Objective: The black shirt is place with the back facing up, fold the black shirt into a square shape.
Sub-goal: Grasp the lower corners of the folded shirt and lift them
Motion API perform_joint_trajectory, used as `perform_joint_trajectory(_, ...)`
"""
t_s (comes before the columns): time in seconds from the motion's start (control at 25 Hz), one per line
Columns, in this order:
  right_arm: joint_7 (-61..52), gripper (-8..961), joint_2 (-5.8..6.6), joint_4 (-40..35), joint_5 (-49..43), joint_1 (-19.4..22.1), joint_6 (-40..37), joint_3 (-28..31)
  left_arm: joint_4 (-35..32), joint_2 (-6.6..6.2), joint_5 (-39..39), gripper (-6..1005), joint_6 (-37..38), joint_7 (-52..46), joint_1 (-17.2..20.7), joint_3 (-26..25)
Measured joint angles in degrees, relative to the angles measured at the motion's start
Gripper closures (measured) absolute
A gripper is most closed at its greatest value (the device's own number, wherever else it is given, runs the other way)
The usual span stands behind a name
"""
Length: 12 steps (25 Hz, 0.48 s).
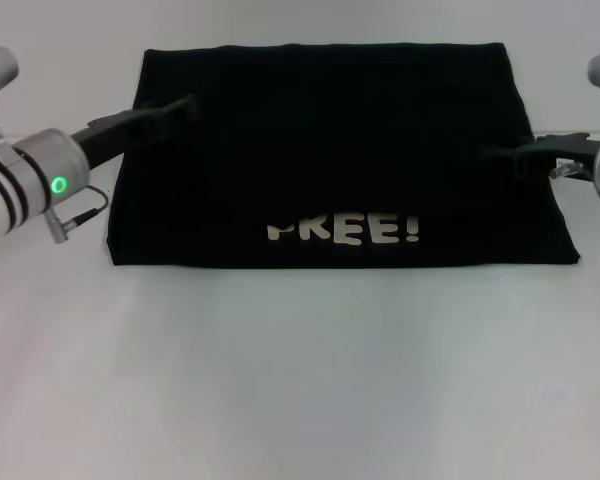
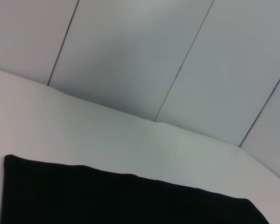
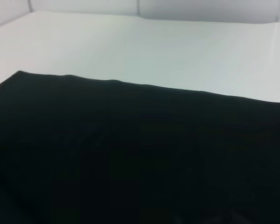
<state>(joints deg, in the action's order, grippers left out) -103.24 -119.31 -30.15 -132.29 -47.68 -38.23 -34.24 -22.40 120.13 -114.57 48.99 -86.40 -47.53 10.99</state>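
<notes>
The black shirt (image 1: 330,150) lies flat on the white table (image 1: 300,380) as a wide folded rectangle. Its white "FREE!" lettering (image 1: 342,231) faces up near the front edge. My left gripper (image 1: 175,112) reaches in over the shirt's left edge, toward the far corner. My right gripper (image 1: 515,160) is at the shirt's right edge, about halfway along it. Both are black against the black fabric. The shirt also shows in the left wrist view (image 2: 130,200) and fills most of the right wrist view (image 3: 130,149).
The bare white table extends in front of the shirt and on both sides. A pale panelled wall (image 2: 140,56) stands behind the table's far edge.
</notes>
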Motion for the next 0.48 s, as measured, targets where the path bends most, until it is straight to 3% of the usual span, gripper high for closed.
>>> perform_joint_trajectory(0.24,-7.8,422,0.37,-3.1,-0.1,2.6,-0.6,-7.5,-2.9,0.00,0.0,392,4.5,-2.6,2.3,1.1)
perform_joint_trajectory(0.36,-9.1,408,0.35,-4.4,-0.1,3.7,-1.1,-8.4,-4.6,0.01,0.0,245,7.8,-3.6,3.4,1.2)
perform_joint_trajectory(0.48,-9.3,403,-0.08,-7.3,0.0,5.4,-3.6,-8.5,-6.8,-0.02,0.1,251,12.8,-5.0,4.9,1.2)
